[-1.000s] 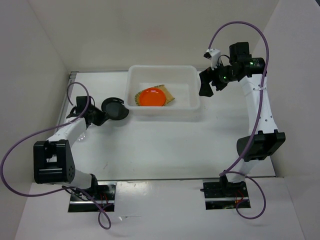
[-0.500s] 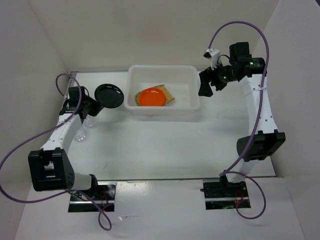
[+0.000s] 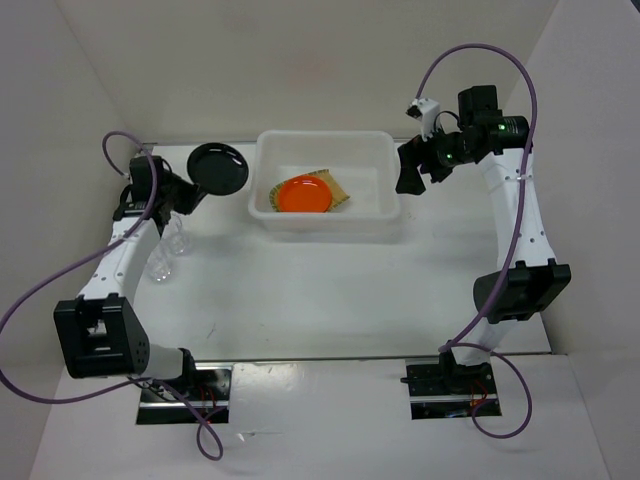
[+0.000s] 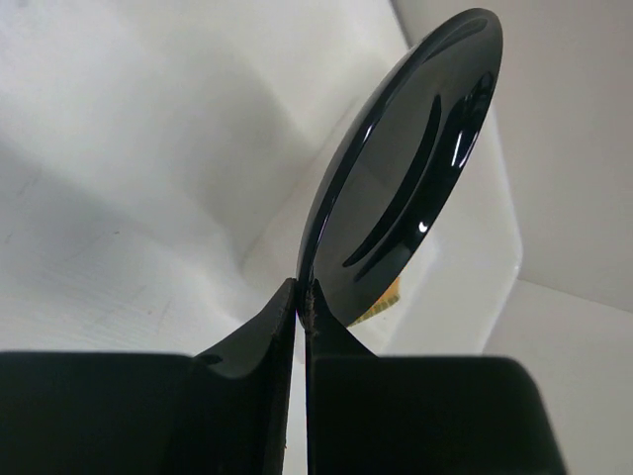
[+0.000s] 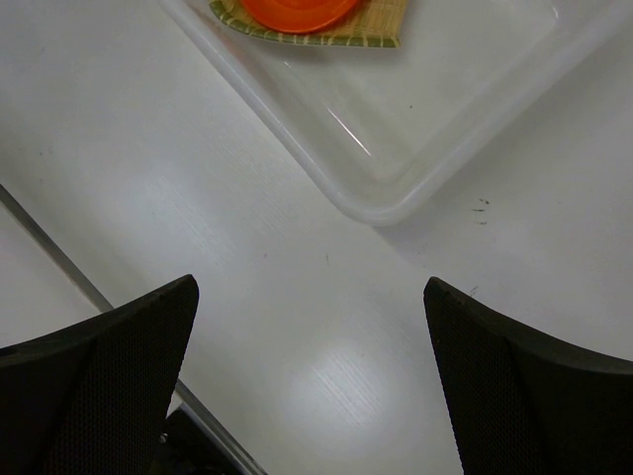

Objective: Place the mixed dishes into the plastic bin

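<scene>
Black plate was clamped at its rim by the left gripper, at upper left of the top view. The bin lay just right of the plate in the frame, rim close beside it. The right gripper hung spread and empty off the bin's right end.

Left end effector pinched on black plate, arm extended; right end effector spread open
</scene>
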Controlling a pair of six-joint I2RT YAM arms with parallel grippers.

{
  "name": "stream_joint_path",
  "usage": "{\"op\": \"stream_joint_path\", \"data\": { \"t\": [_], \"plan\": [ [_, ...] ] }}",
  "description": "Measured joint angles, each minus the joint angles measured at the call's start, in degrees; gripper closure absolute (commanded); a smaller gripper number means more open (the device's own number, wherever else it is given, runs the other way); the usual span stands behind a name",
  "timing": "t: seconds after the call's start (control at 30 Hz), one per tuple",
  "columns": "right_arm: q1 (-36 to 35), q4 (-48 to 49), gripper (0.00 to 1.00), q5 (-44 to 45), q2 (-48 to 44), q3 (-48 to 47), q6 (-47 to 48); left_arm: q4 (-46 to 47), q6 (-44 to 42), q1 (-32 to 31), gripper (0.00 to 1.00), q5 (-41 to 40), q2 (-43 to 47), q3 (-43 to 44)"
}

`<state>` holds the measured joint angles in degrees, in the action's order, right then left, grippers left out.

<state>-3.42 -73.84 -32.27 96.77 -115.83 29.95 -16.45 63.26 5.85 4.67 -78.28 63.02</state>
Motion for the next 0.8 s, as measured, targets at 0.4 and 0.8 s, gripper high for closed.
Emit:
{"op": "stream_joint_path", "data": {
  "t": [0.4,0.8],
  "plan": [
    [0.0,0.1,0.01,-0.2,0.0,1.7,0.4,5.8,-0.3,-6.3,1.00,7.3,-11.0,11.6],
    [0.7,0.0,0.01,-0.5,0.0,2.3,1.1,7.5,-1.4,-14.6,1.00,10.5,-22.2,17.5]
  ]
}}
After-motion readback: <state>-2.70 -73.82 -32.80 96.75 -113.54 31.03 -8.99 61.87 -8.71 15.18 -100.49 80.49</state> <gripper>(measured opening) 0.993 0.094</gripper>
